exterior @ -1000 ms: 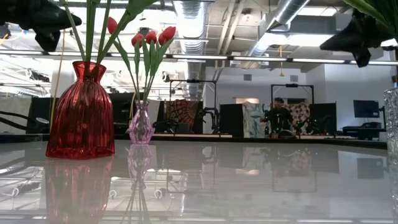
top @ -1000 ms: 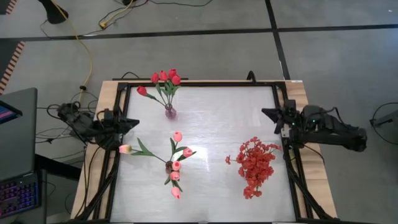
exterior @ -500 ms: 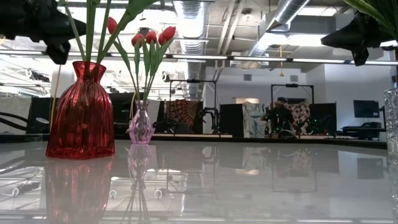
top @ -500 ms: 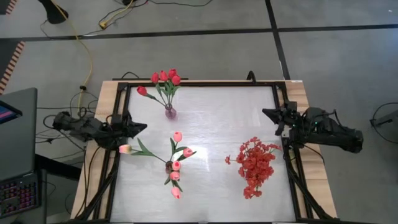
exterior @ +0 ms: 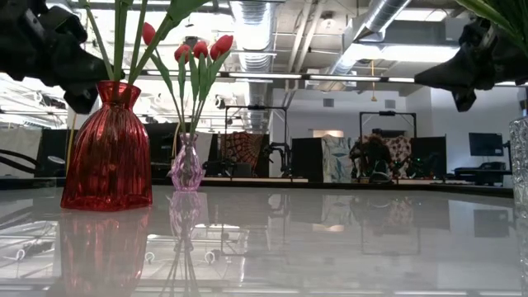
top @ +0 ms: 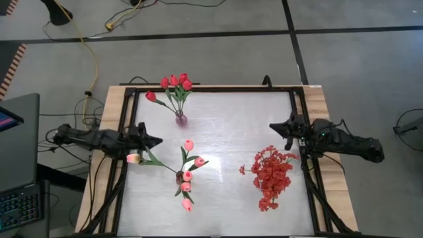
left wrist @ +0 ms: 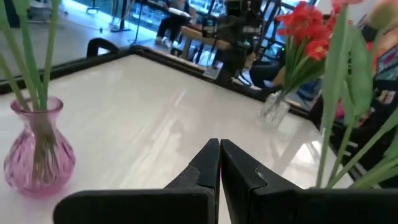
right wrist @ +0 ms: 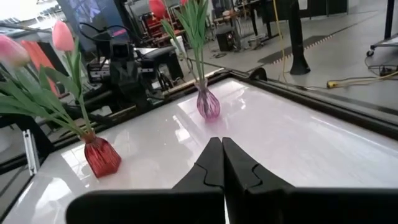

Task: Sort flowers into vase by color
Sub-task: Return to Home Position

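Note:
Red tulips (top: 174, 84) stand in a small purple vase (top: 180, 119) at the table's far left; the vase also shows in the left wrist view (left wrist: 37, 155) and the right wrist view (right wrist: 208, 104). Pink tulips (top: 188, 173) stand in a red vase (exterior: 107, 148). A spray of small red blossoms (top: 271, 173) stands in a clear vase (left wrist: 273, 111) at the right. My left gripper (top: 158, 141) is shut and empty, just beyond an outlying pink tulip (top: 134, 158). My right gripper (top: 272, 125) is shut and empty, beyond the red spray.
A dark frame (top: 211, 89) runs round the white table top. The middle of the table (top: 225, 132) between the three vases is bare. A laptop (top: 16, 165) stands off the table's left side. People sit in the room behind (exterior: 371, 157).
My left gripper has reached from the left edge toward the table's right and a little nearer, out over the table beside the pink tulips. My right gripper has reached toward the table's left, over the table's right part. Both have stayed shut.

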